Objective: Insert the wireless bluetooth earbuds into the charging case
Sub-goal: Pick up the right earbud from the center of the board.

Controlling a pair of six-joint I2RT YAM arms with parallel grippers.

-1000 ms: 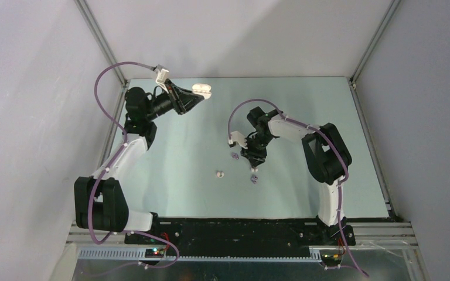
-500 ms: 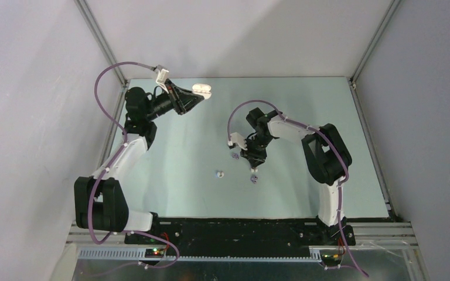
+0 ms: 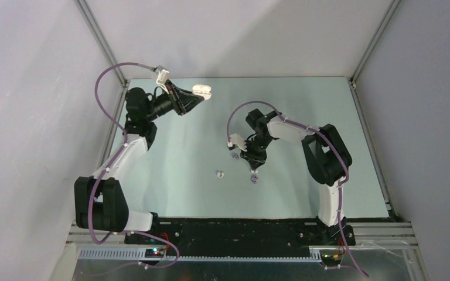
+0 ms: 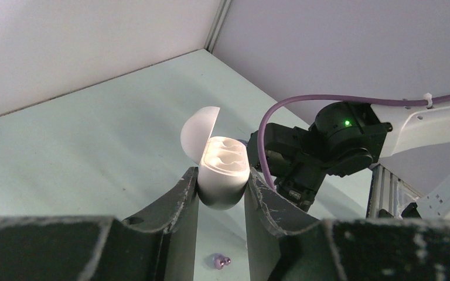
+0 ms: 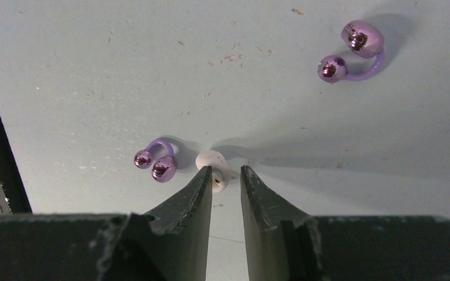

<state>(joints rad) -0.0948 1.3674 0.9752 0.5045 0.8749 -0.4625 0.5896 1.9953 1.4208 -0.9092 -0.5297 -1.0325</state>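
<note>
My left gripper is raised over the table's back left, shut on the white charging case. The case's lid stands open and both sockets face up. My right gripper points down at the middle of the table with its jaws narrowly open. A white earbud lies at its tips, touching the left finger, with a gap to the right finger. Purple earbuds lie at the left and at the far right. Another white earbud lies on the table to the left.
One purple earbud shows on the table far below my left fingers. The right arm's wrist sits just beyond the held case. Grey walls and metal frame posts enclose the table, and a black base rail runs along the near edge.
My right jaws have narrowed around the white earbud. The left arm and the case have stayed put.
</note>
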